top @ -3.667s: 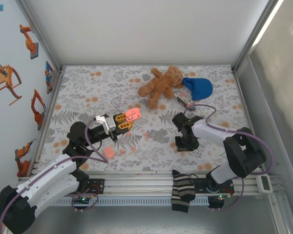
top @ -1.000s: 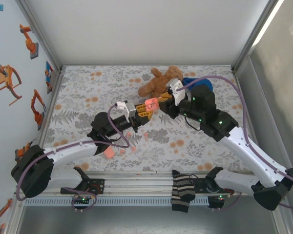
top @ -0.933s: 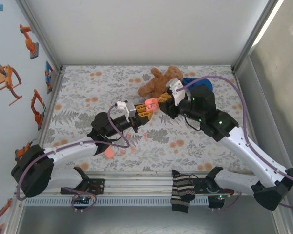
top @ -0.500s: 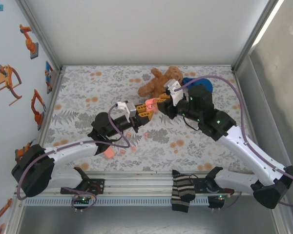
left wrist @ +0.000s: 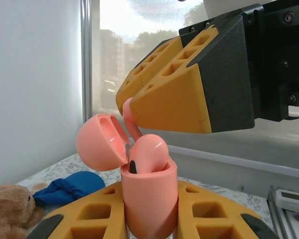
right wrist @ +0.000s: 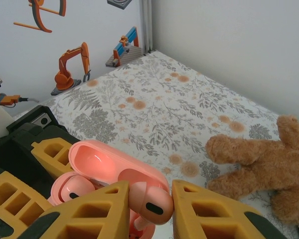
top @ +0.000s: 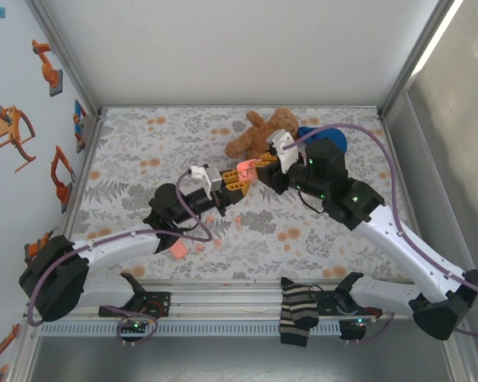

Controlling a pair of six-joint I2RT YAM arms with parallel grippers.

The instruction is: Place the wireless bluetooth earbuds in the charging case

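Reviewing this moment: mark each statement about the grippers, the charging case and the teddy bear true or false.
1. The lid of the charging case is open. True.
2. The left gripper is open and empty. False: it is shut on the charging case.
3. The right gripper holds an earbud at the open case. True.
4. The teddy bear is held by a gripper. False: it lies on the table, toward the far side.
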